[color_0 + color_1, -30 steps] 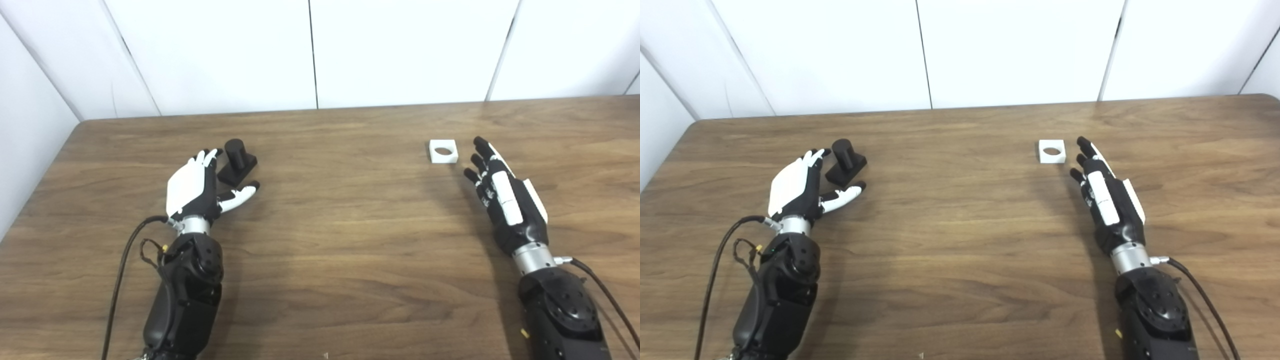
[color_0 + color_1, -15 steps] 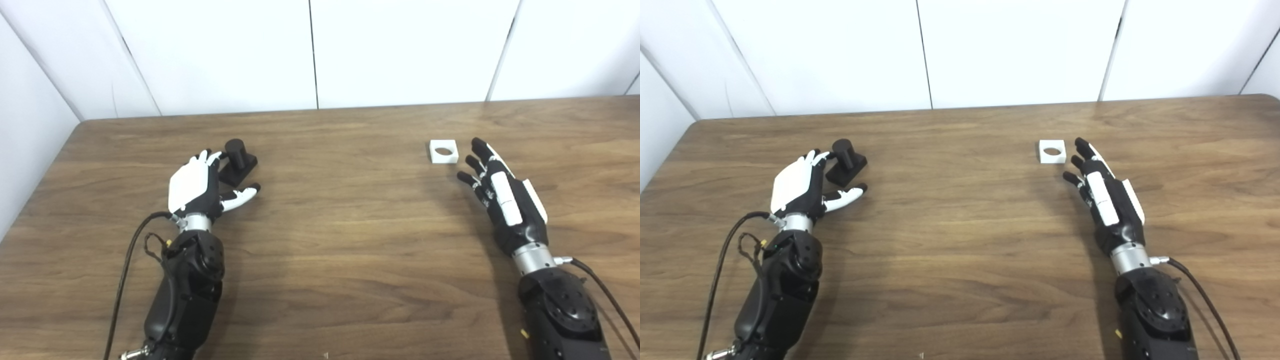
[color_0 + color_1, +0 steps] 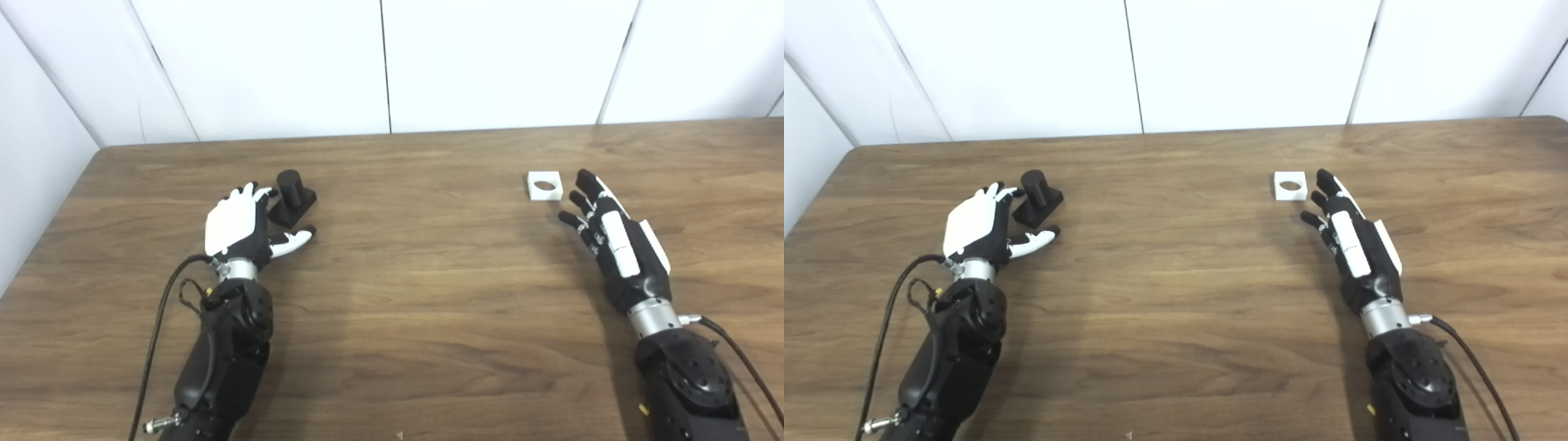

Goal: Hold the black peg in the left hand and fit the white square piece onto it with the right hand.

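The black cylindrical peg on its square black base (image 3: 291, 197) stands upright left of frame centre, just up-right of the left hand (image 3: 242, 223), which is spread wide, holding nothing. The white square piece with a round hole (image 3: 544, 185) lies flat at right, just up-left of the splayed, empty right hand (image 3: 612, 239). Brown wood-grain bench (image 3: 416, 294), white panelled wall (image 3: 392, 61) behind.

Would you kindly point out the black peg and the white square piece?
black peg (image 3: 288, 182): left eye view, on its upright cylinder.
white square piece (image 3: 544, 193): left eye view, on its front rim.
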Controlling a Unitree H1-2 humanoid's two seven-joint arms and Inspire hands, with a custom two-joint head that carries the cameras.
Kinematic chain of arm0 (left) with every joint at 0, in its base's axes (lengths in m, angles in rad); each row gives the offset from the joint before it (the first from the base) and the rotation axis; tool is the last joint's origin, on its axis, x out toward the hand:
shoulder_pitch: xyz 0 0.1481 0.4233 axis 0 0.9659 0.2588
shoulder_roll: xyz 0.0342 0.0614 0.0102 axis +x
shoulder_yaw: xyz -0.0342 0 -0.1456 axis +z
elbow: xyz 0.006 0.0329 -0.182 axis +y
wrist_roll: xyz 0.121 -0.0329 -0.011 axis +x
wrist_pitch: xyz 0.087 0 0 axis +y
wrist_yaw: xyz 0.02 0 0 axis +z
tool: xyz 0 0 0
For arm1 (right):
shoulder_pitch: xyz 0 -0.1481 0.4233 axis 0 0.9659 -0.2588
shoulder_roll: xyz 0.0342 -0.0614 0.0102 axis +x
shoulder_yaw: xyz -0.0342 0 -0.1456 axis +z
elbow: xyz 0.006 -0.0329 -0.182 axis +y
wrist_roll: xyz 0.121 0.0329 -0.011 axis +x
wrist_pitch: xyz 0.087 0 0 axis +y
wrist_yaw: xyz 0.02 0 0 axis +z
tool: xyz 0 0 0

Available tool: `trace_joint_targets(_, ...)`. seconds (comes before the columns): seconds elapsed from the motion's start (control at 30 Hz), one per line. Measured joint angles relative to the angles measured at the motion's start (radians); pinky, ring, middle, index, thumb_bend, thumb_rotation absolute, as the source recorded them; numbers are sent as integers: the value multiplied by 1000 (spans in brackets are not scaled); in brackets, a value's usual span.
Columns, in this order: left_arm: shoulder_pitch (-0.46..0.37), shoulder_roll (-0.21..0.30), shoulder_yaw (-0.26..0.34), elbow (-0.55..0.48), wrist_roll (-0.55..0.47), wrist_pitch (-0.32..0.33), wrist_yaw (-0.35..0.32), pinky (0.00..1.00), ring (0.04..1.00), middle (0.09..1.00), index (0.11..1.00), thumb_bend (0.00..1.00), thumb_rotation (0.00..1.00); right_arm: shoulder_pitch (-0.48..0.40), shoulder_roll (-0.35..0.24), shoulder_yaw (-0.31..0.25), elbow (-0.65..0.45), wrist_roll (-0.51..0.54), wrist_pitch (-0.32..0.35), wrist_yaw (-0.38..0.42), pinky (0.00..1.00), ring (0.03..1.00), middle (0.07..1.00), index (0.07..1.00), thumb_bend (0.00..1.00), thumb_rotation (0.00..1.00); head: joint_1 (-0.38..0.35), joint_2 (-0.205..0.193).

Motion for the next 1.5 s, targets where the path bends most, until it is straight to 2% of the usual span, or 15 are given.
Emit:
trace_joint_targets(0.4,-44,14,-16,60,6,-1,9,1000,1000,958,800,668,489,7,-2,-3,-8,18,1,2,862,960,966,925,587,818,3,0)
trace_joint_targets(0.53,-65,17,-13,72,7,-2,9,1000,1000,952,747,664,451,12,-6,-3,-15,21,6,2,868,961,967,929,576,809,3,2)
trace_joint_targets(0.8,-68,7,19,73,34,-2,9,1000,1000,914,610,703,263,14,-10,-2,-15,22,6,2,864,957,965,923,617,808,9,5)
trace_joint_targets(0.97,-80,-11,36,73,67,-4,11,1000,1000,905,577,729,196,13,-10,-3,-14,24,6,2,866,957,961,921,633,794,12,8)
trace_joint_targets(1.03,-81,-18,46,73,68,-4,14,961,1000,902,569,714,167,13,-10,-2,-14,24,6,2,866,954,960,919,648,802,12,8)
trace_joint_targets(1.13,-81,-27,53,73,69,-4,15,931,999,896,562,705,160,13,-11,-3,-14,24,6,2,861,955,961,920,654,804,14,9)
trace_joint_targets(1.5,-80,-32,60,67,84,-4,4,915,998,896,566,693,191,11,-12,-2,-14,22,6,2,839,955,960,917,656,802,15,12)
